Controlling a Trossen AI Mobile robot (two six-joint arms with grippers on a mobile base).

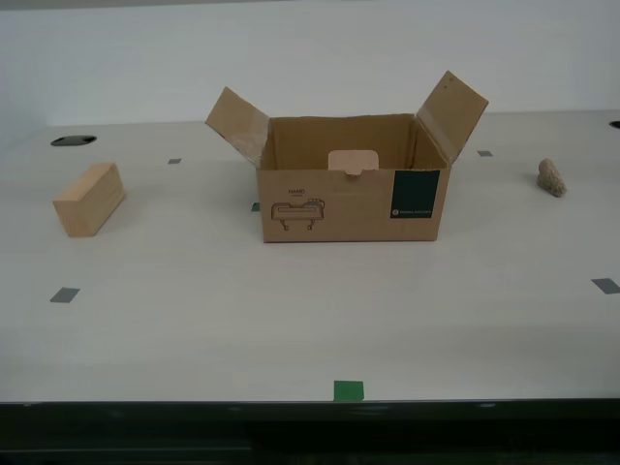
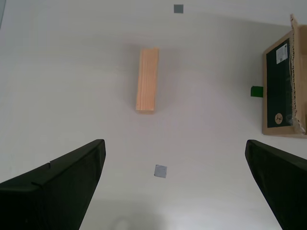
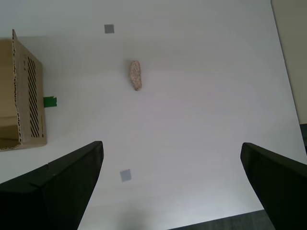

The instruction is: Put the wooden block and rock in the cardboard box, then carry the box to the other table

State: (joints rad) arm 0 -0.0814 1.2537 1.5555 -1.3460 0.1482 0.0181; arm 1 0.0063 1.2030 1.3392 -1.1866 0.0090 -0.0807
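While both grippers hang spread and empty, step 1 is not begun. From the cardboard box [image 1: 354, 179], wooden block [image 1: 89, 199] lies at 9 o'clock, rock [image 1: 551, 177] at 3. My second gripper [image 2: 175, 184] must descend on the block; my first gripper [image 3: 172, 184] overlooks the rock.

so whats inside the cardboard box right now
Only the cardboard box back wall and a pale tab show inside; its floor is hidden by the front wall. The wooden block and rock lie outside.

Matt corrugated cardboard box [image 1: 354, 199]; plain wooden block [image 1: 89, 200]; rock [image 1: 552, 177] seemingly rough.
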